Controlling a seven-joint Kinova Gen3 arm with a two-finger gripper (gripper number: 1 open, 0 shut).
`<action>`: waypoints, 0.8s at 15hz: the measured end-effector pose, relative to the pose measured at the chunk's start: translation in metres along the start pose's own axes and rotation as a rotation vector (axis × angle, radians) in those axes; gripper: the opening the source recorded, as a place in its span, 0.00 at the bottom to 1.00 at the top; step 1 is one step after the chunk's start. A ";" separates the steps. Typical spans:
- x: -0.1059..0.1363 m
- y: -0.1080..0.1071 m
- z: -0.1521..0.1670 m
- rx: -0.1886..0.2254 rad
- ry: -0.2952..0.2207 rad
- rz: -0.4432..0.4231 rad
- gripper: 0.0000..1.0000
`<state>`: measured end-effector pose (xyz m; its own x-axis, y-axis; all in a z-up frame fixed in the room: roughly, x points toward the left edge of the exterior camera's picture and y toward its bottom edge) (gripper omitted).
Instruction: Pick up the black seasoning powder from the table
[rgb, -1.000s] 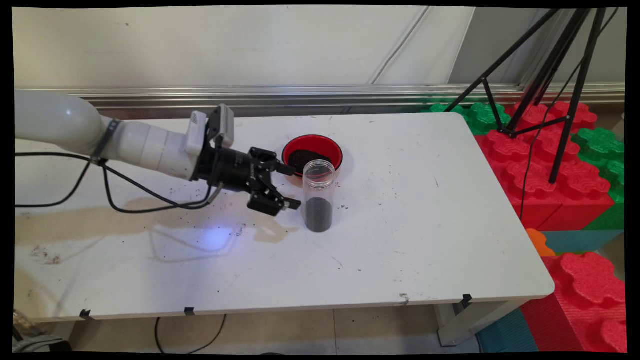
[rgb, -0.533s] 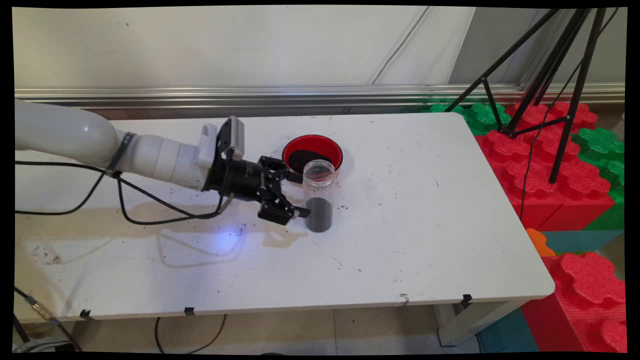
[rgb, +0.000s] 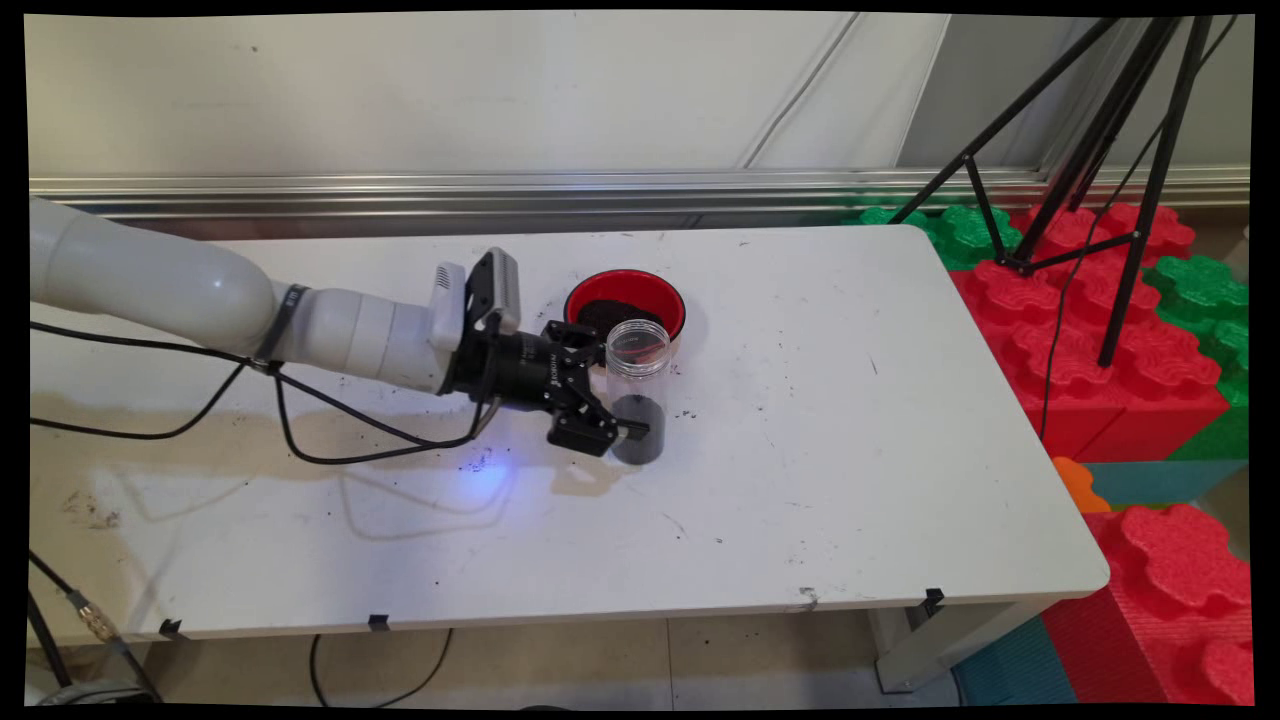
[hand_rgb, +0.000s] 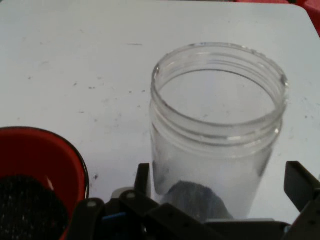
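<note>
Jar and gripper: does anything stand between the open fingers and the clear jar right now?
Nothing visible does. The gripper is open, one finger on each side of the clear jar, which stands upright on the table with dark grains at its bottom. The red bowl sits behind the jar, outside the gap.

A black tripod (rgb: 1100, 150) stands on red and green foam blocks (rgb: 1130, 330) right of the table (rgb: 850, 480).

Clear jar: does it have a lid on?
No, the hand view shows the clear jar with an open threaded mouth and no lid.
</note>
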<state>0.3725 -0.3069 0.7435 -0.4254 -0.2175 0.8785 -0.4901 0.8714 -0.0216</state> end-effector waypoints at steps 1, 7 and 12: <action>0.000 0.000 0.002 0.002 0.002 0.000 1.00; -0.001 0.000 0.017 0.023 0.013 -0.001 1.00; -0.004 0.002 0.021 0.033 0.012 -0.004 1.00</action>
<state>0.3572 -0.3134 0.7295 -0.4140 -0.2154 0.8844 -0.5164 0.8557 -0.0334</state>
